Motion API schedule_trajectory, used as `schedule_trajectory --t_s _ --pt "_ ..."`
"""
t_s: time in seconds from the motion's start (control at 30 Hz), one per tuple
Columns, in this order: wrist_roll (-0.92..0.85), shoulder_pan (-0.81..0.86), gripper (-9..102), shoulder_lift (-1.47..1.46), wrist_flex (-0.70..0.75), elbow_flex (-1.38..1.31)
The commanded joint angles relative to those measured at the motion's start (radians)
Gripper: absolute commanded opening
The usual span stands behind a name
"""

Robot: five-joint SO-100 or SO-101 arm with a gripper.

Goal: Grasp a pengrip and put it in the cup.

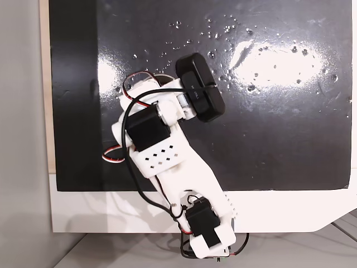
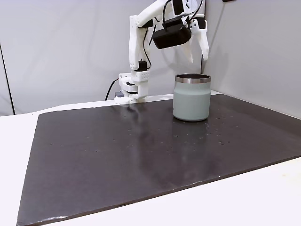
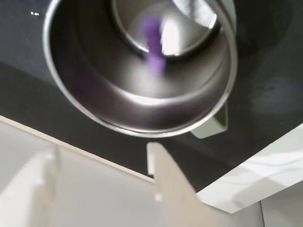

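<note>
The cup [image 2: 191, 98], a round metal mug, stands at the back right of the black mat. My gripper [image 2: 198, 59] hangs straight above its mouth, jaws apart and nothing between them. In the wrist view the gripper [image 3: 102, 151] looks down into the cup [image 3: 142, 128], whose pale handle [image 3: 214, 122] points to the lower right. The pengrip [image 3: 154, 45] is a blurred light-purple streak inside the cup, over its shiny bottom. I cannot tell whether it is in the air or resting there. From above, the white arm [image 1: 167, 145] and its black camera [image 1: 199, 86] cover that spot.
A glossy black mat [image 2: 141, 155] covers the white table [image 2: 263, 197]. The arm's base [image 2: 132, 89] stands at the mat's back edge, left of the cup. Grey walls [image 2: 254, 47] rise close behind and to the right. Glare spots and pale specks [image 1: 268, 61] dot the mat.
</note>
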Motion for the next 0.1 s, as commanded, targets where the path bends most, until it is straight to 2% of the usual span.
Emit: schedule_trajectory --t_s 0.0,0.07 --pt "0.009 0.006 20 0.046 0.006 -0.018" --pt "0.006 0.006 20 0.046 0.006 -0.018"
